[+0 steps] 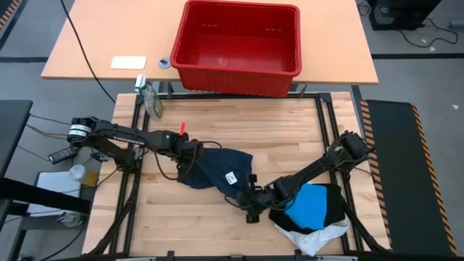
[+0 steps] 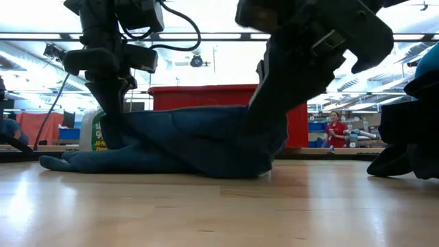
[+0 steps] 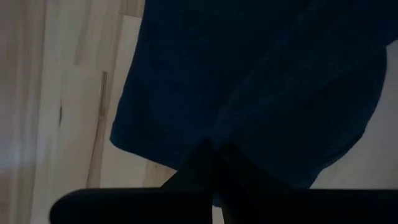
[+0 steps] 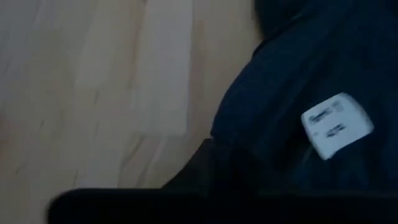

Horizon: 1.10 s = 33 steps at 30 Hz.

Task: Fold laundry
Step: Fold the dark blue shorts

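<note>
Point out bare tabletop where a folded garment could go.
Free: wood between the red basket and the dark garment, and the near-left corner of the table. Crowded: near-right corner, with the blue garment and white garment.

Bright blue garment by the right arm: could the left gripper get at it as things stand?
Probably not. The left gripper is shut on the dark navy garment, and the right gripper sits between it and the bright blue garment.

A red basket (image 1: 239,43) sits on a tan table (image 1: 87,51) over grey floor (image 1: 406,80).
</note>
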### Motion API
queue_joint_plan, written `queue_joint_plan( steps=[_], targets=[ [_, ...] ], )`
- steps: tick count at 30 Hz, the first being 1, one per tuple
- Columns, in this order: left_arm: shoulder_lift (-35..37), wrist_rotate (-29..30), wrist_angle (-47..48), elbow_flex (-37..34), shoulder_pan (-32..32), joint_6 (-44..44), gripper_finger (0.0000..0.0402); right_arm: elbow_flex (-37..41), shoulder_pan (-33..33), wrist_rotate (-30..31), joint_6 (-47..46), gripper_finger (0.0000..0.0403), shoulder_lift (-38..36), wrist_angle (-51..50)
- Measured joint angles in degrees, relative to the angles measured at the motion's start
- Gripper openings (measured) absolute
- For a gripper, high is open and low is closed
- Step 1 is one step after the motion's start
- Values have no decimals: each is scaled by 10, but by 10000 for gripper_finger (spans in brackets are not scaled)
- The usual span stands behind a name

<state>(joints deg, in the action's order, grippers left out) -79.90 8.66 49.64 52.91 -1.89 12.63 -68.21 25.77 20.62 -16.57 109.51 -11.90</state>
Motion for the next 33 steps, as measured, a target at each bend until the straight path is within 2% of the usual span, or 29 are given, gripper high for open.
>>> queue_joint_plan(
  steps=[2,6,11,14,17,20,25,28,33],
  targets=[
    [0,-8,-2,0,0,7,9,0,-9,-38,-4,17,-3,-9],
    [1,-45,-2,0,-7,12,9,0,-27,-120,-9,25,-34,-19],
    [2,-77,-14,0,-52,19,9,0,-62,-245,1,18,-93,-61],
    [11,-108,-59,0,-94,36,9,0,-88,-335,-4,18,-122,-83],
    [24,-121,-99,1,-141,38,9,0,-103,-377,-8,19,-143,-96],
    [35,-142,-161,1,-170,31,9,0,-115,-442,-11,22,-151,-103],
    [43,-85,-139,-2,-180,19,9,0,-122,-474,35,19,-139,-115],
    [42,-86,-156,-8,-163,28,9,2,-137,-508,43,19,-118,-119],
    [42,-94,-152,-10,-148,26,9,9,-153,-520,52,19,-112,-103]
  ],
)
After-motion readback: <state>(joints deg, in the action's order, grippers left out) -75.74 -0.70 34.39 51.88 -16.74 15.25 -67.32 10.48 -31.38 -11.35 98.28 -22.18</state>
